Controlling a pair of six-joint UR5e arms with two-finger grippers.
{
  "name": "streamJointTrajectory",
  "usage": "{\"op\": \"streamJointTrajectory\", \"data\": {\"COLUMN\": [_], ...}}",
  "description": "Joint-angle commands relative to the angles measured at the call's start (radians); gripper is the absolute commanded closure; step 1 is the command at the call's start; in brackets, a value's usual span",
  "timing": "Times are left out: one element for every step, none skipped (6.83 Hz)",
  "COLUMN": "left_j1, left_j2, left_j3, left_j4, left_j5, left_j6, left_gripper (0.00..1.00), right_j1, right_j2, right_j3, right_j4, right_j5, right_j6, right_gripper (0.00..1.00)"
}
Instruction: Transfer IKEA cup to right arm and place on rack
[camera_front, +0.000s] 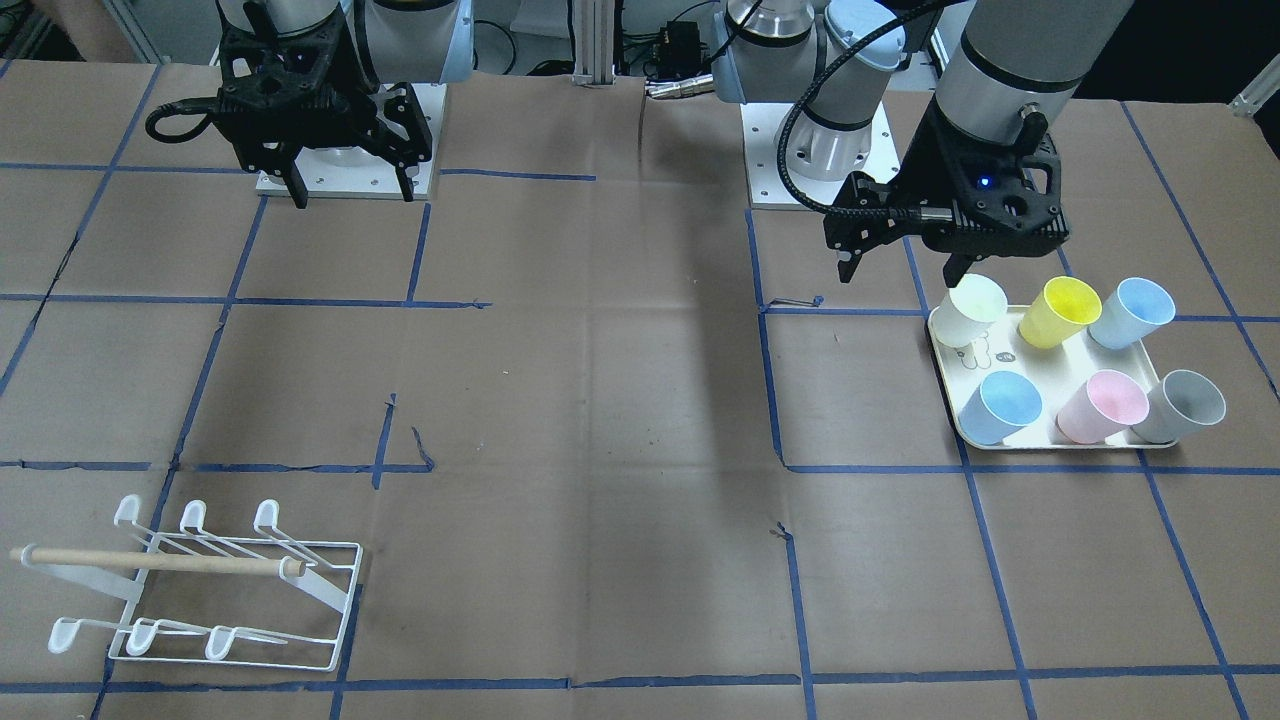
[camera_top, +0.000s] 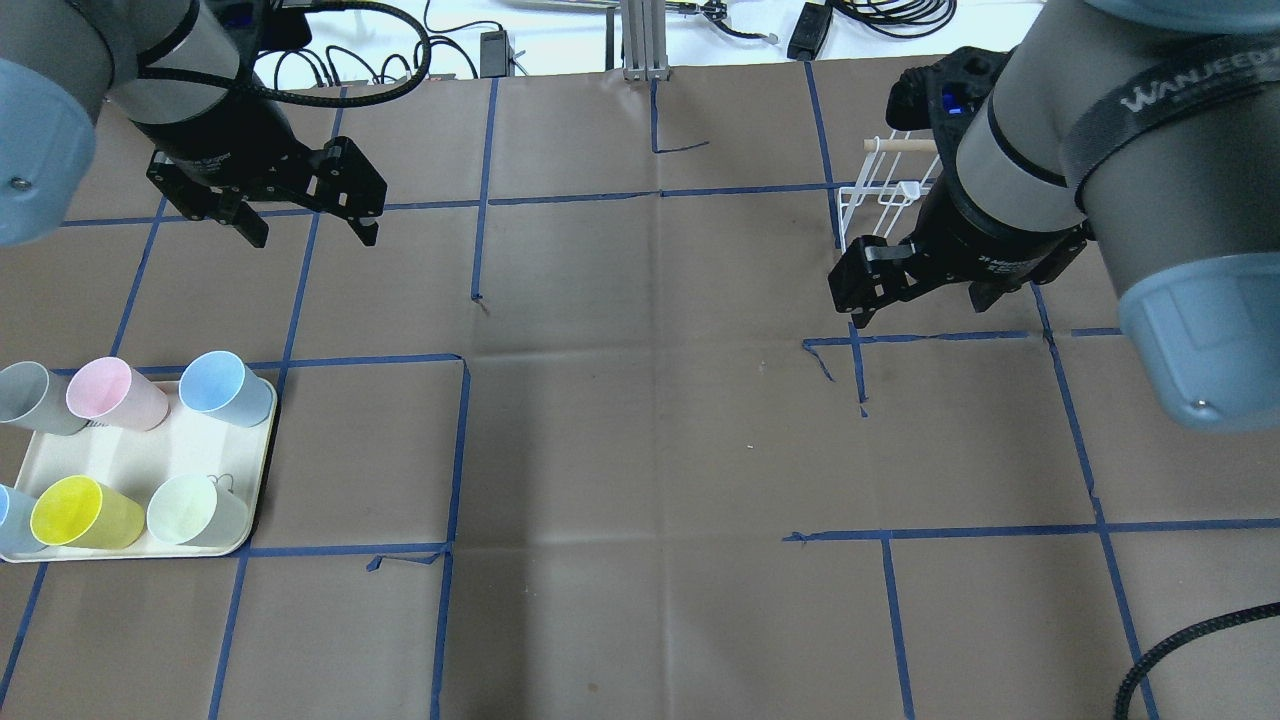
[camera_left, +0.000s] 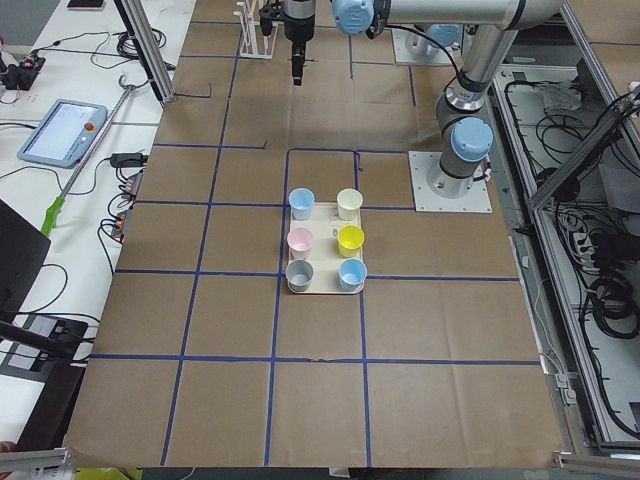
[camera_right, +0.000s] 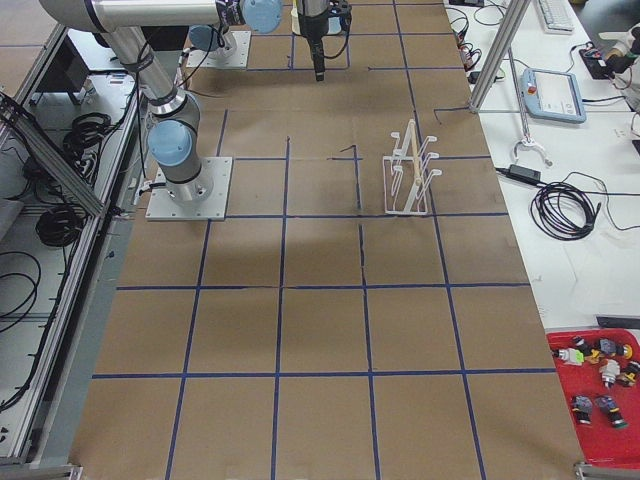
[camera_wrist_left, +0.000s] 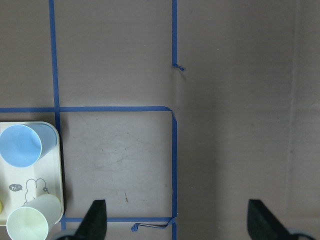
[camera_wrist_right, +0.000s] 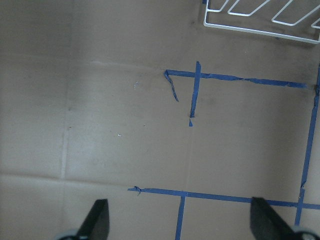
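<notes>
Looking over the brown table (camera_top: 650, 450), we are seeing the left arm (camera_top: 140, 50) hovering high by the cream tray (camera_top: 120, 455), and the right arm (camera_top: 1100, 130) hovering beside the white rack (camera_front: 200, 563), well apart from that tray. The left gripper (camera_top: 310, 232) and the right gripper (camera_top: 925, 300) are both gaping wide and carrying nothing. Six cups (camera_top: 110, 395) are standing upright on the tray, mouths up, below the left gripper and toward its outer side, the blue cup (camera_top: 225, 388) lying nearest, so we are judging the left arm the picker; which cup is meant we cannot tell.
</notes>
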Motion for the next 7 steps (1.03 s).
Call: {"op": "streamJointTrajectory", "data": {"left_j1": [0.109,0.210,0.290,0.322,0.357,0.403,0.434], "left_j2": [-0.011,-0.014,-0.014,-0.013,-0.013,-0.014,-0.016], "left_j3": [-0.002,-0.005,-0.023,-0.057,-0.115,-0.179,-0.242], "left_j4": [0.005,0.004,0.004,0.048,0.135,0.227,0.287], "left_j5": [0.001,-0.004,-0.006,-0.003,0.002,0.002,-0.002], "left_j6": [0.127,0.218,0.279,0.346,0.379,0.435,0.446], "left_gripper": [0.00,0.00,0.01,0.01,0.01,0.01,0.01], "right_j1": [0.002,-0.002,-0.002,0.000,0.000,0.000,-0.006], "right_j2": [0.000,0.002,0.002,0.000,0.000,0.000,-0.009], "right_j3": [0.004,0.006,0.006,0.010,0.010,0.010,0.010], "right_j4": [0.001,0.003,0.004,0.004,0.004,0.006,0.009], "right_j5": [-0.001,-0.003,-0.003,-0.003,-0.003,-0.004,-0.006], "right_j6": [0.000,-0.003,-0.002,-0.002,-0.002,-0.002,-0.002], "right_gripper": [0.00,0.00,0.00,0.00,0.00,0.00,0.00]}}
